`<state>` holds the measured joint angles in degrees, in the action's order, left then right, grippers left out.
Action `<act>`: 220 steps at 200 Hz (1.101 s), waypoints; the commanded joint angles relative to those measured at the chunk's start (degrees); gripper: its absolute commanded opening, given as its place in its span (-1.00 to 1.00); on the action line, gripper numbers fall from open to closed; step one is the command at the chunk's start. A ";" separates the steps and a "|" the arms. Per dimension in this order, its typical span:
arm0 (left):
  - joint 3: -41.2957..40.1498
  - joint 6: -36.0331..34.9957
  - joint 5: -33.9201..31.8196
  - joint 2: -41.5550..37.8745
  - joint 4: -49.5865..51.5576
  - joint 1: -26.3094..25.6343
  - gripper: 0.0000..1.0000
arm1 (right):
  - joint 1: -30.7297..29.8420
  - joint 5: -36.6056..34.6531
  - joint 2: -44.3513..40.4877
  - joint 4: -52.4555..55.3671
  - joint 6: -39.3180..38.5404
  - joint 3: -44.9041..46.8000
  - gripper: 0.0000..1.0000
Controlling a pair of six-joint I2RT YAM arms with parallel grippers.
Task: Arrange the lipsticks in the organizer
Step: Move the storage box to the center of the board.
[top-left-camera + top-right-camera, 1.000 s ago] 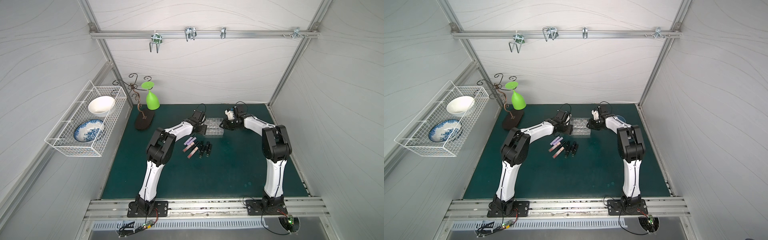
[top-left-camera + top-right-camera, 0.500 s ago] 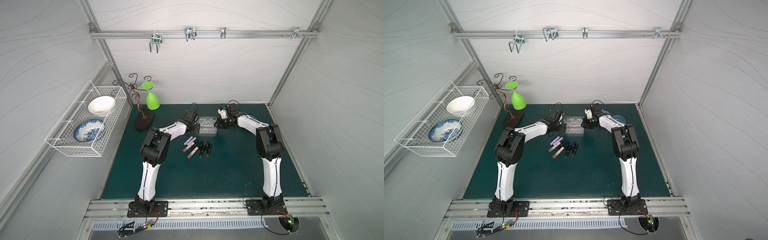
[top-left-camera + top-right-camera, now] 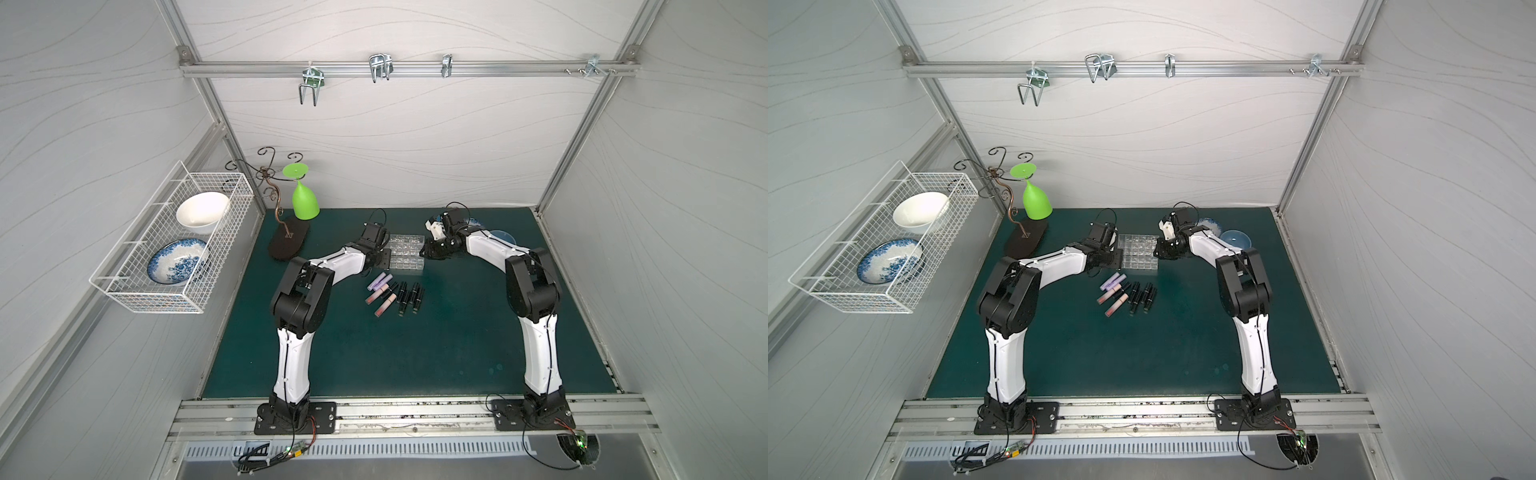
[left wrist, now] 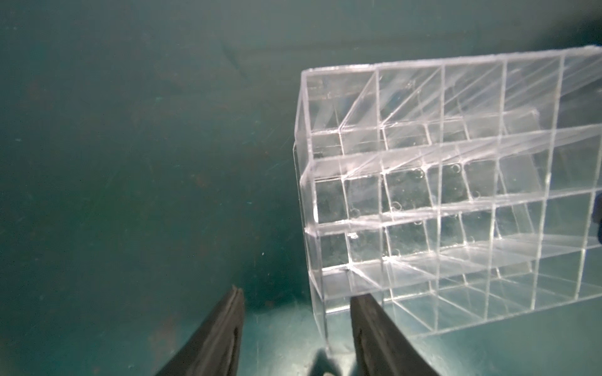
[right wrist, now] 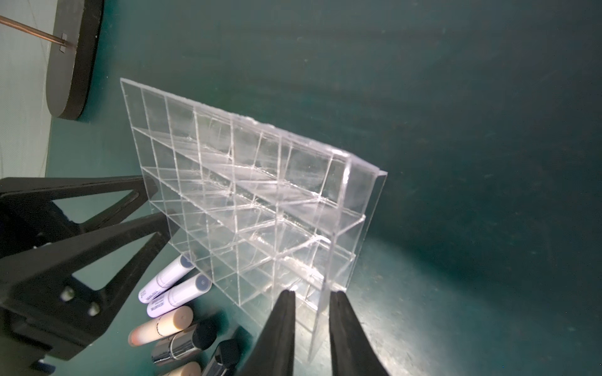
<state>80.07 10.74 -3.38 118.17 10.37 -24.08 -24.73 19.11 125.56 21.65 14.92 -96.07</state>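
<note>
Arms stretched forward: right gripper (image 5: 312,293) pinches a wall of the clear acrylic grid organizer (image 5: 247,182), left gripper (image 4: 299,292) spread at its corner

The organizer (image 3: 406,252), a clear acrylic box of small square cells, sits toward the back of the green mat (image 3: 415,353), openings upward, every visible cell empty. The lipsticks (image 3: 395,296) lie flat just in front of it, close together: two lilac, two pink, the rest black.

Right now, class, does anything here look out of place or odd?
The organizer is empty; all lipsticks lie loose on the mat beside it. The right pincer is shut on the organizer's wall, not a lipstick.
</note>
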 commanded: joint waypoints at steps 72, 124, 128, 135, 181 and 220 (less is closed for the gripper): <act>-4.31 0.25 -0.29 -2.29 1.73 -0.23 0.16 | -1.28 1.39 1.14 2.00 -1.95 -1.84 -0.32; -7.74 -1.84 -1.91 -6.61 -4.26 -0.62 0.44 | -1.28 0.96 -2.94 1.16 -2.03 0.32 0.14; -8.35 -2.02 -2.10 -7.35 -5.26 -0.70 0.48 | -1.28 0.83 -3.51 0.99 -2.04 0.69 0.17; -9.59 -2.21 -2.61 -8.69 -6.84 -0.84 0.55 | -1.28 0.62 -4.90 0.65 -1.98 1.43 0.22; -13.66 -5.23 -6.89 -18.67 -8.07 -4.29 0.67 | -1.28 -2.13 -16.33 -1.55 -2.26 9.21 0.43; -15.64 -4.49 -6.42 -26.05 -1.95 -8.28 0.63 | -1.28 -4.60 -30.64 -2.76 -1.89 21.82 0.50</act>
<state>65.34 6.59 -9.47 96.03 6.07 -30.35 -25.61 16.62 102.89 19.88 13.50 -80.23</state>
